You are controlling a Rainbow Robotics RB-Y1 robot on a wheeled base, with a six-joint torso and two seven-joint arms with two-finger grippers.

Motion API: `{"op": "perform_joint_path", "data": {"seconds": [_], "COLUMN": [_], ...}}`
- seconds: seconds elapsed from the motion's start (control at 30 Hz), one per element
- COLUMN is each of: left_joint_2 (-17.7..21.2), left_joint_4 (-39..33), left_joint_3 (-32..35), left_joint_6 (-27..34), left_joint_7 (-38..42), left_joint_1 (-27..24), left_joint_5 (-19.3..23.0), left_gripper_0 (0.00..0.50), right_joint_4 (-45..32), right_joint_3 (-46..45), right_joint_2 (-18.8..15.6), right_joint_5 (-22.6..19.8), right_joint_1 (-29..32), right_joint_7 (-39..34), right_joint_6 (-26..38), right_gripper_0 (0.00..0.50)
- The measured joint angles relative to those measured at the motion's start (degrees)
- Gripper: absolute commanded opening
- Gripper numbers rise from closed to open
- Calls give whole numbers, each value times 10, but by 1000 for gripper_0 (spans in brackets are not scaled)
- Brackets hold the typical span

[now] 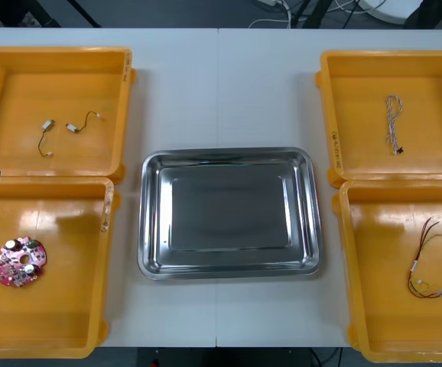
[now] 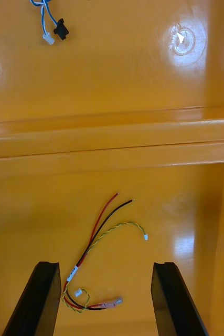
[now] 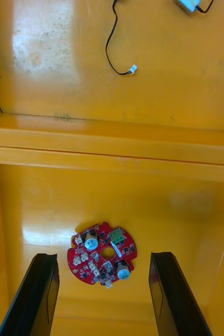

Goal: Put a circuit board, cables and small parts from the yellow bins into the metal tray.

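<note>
A round red circuit board (image 1: pixel 19 262) lies in the near left yellow bin (image 1: pixel 68 321). My left gripper (image 3: pixel 103 257) hangs open above it, and the board (image 3: pixel 102 253) shows between its fingers. A red and yellow cable (image 1: pixel 427 260) lies in the near right bin (image 1: pixel 381 321). Above that cable (image 2: pixel 98 247) my right gripper (image 2: pixel 106 265) stands open. The metal tray (image 1: pixel 229 206) sits bare and shiny at the table's middle. Neither gripper touches anything.
The far left bin (image 1: pixel 22 69) holds black cables (image 1: pixel 68 128) with small metal parts (image 3: pixel 190 4) on them. A twisted blue and white cable (image 1: pixel 393 122) lies in the far right bin (image 1: pixel 427 69). Bin walls (image 2: pixel 112 139) separate the near and far bins.
</note>
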Motion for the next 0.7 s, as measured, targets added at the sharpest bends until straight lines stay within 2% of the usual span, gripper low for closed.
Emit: {"op": "perform_joint_path", "data": {"seconds": [0.7], "left_joint_2": [0], "left_joint_4": [0], "left_joint_3": [0], "left_joint_6": [0], "left_joint_7": [0], "left_joint_1": [0], "left_joint_5": [0], "left_gripper_0": [500], "right_joint_4": [0], "right_joint_3": [0], "right_joint_2": [0], "right_joint_5": [0], "right_joint_1": [0], "right_joint_7": [0], "right_joint_6": [0], "right_gripper_0": [500]}}
